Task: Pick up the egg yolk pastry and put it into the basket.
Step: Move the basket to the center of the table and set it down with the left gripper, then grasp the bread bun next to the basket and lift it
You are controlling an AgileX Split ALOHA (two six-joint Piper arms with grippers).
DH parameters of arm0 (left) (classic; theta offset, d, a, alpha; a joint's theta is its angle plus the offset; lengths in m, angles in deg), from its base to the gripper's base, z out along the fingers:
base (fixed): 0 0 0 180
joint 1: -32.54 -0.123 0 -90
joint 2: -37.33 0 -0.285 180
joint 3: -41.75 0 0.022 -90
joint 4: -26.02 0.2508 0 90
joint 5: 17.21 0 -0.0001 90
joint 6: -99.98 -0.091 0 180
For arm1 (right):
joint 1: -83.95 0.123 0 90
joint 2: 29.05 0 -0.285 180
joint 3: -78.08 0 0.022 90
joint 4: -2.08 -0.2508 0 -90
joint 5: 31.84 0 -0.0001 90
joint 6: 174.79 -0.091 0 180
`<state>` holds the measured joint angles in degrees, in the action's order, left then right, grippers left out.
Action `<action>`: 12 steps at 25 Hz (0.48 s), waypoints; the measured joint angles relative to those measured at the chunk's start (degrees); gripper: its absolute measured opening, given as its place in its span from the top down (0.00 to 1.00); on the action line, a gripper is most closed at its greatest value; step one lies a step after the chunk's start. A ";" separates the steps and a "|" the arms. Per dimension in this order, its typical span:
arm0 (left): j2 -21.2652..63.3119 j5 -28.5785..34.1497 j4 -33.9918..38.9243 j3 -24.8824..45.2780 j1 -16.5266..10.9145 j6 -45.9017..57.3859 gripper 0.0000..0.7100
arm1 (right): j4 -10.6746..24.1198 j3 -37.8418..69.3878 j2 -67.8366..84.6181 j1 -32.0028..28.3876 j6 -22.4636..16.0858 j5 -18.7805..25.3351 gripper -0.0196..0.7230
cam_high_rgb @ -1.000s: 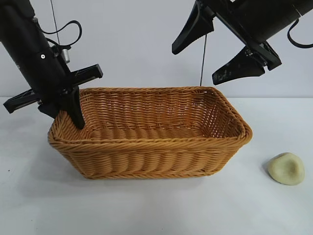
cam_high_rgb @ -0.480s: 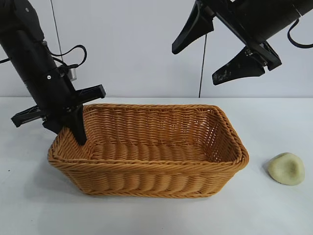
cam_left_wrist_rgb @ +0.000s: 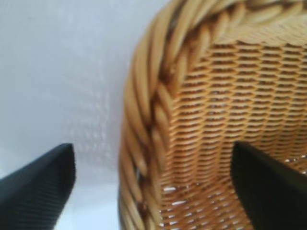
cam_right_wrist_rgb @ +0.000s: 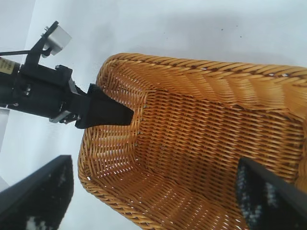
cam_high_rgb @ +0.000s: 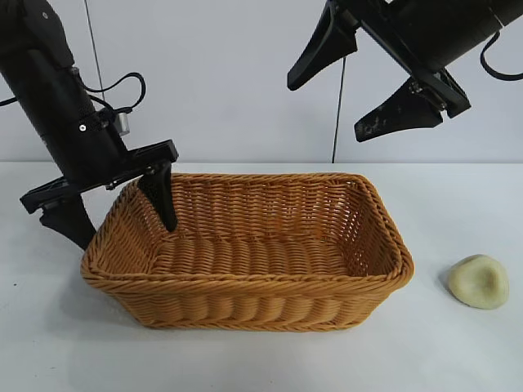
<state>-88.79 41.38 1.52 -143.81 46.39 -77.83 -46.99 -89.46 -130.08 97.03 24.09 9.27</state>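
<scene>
Left gripper (cam_high_rgb: 117, 206) jaws apart, straddling basket (cam_high_rgb: 245, 282) left rim. Right gripper (cam_high_rgb: 357, 82) apart, high; should descend onto pastry (cam_high_rgb: 479, 281) squarely, pinch gently.

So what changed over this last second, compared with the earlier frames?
The left gripper let go of the basket's left rim: a second ago it was shut on it, and now its fingers stand wide apart, one inside, one outside. The basket, tilted up at that end before, settled flat and shifted slightly. The right gripper stayed open above the basket, and the egg yolk pastry stayed on the table.
</scene>
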 joint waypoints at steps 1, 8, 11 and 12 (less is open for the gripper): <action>0.95 0.06 1.12 0.00 0.00 0.00 0.03 | 0.00 0.00 0.00 0.00 0.00 0.00 0.09; 7.32 2.95 9.50 -2.15 0.00 0.10 0.02 | 0.00 0.00 0.00 0.00 0.00 0.05 0.09; 7.51 6.40 12.94 -5.48 0.00 0.49 0.02 | 0.00 0.00 0.00 0.00 0.00 0.05 0.09; 7.51 7.24 13.73 -6.43 0.00 0.51 0.02 | 0.00 0.00 0.00 0.00 0.00 0.05 0.09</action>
<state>-81.28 48.62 15.25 -150.24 46.39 -77.32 -46.99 -89.46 -130.08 97.03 24.09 9.32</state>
